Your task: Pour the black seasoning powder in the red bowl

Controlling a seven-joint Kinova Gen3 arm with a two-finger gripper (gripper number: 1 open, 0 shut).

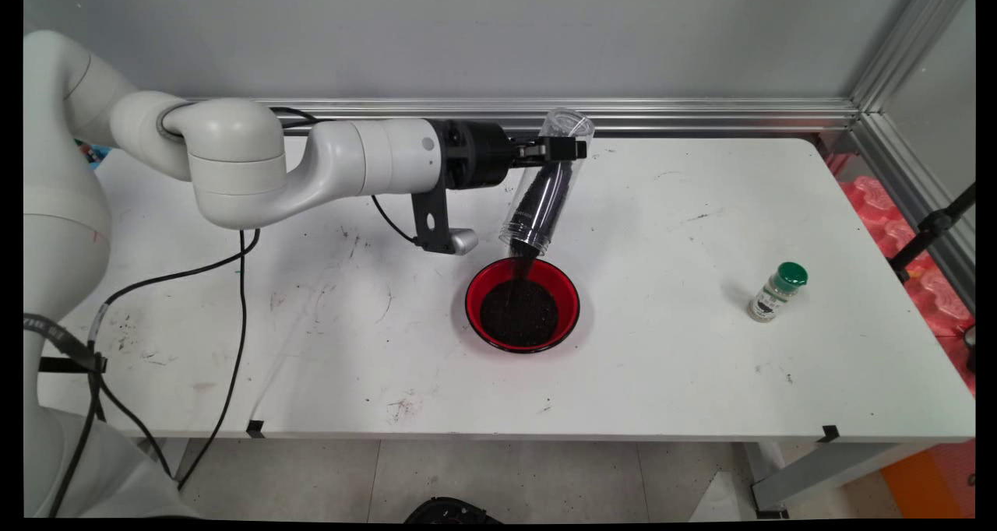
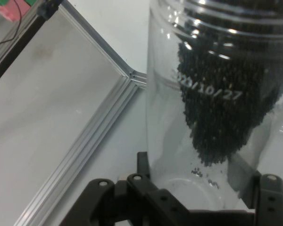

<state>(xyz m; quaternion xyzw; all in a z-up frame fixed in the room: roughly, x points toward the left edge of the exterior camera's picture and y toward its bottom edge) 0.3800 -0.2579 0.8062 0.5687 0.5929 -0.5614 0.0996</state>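
Where the clear plastic jar (image 2: 212, 117) fills the hand view, pale printed digits on its wall read as a date ending "/10/27"; the first figures are too faint to make out. No brand or other writing can be read anywhere else. The jar is a see-through cylinder with a ribbed, threaded neck, and a mass of small black grains (image 2: 221, 108) clings inside it. In the main view the black gripper (image 1: 562, 149) is clamped across the jar's upper, closed end, one finger on each side, holding it tipped steeply with its open mouth pointing down. It hangs above the middle of the white table (image 1: 701, 375), towards the far side, and its mouth sits just above the far rim of a red bowl (image 1: 568, 297). A thin dark stream of grains falls from the mouth into the bowl, whose inside already holds a round dark heap (image 1: 519, 311). Well apart to the right, near the table's right end, stands a small spice bottle (image 1: 776, 292) with a green cap and a pale label too small to read.
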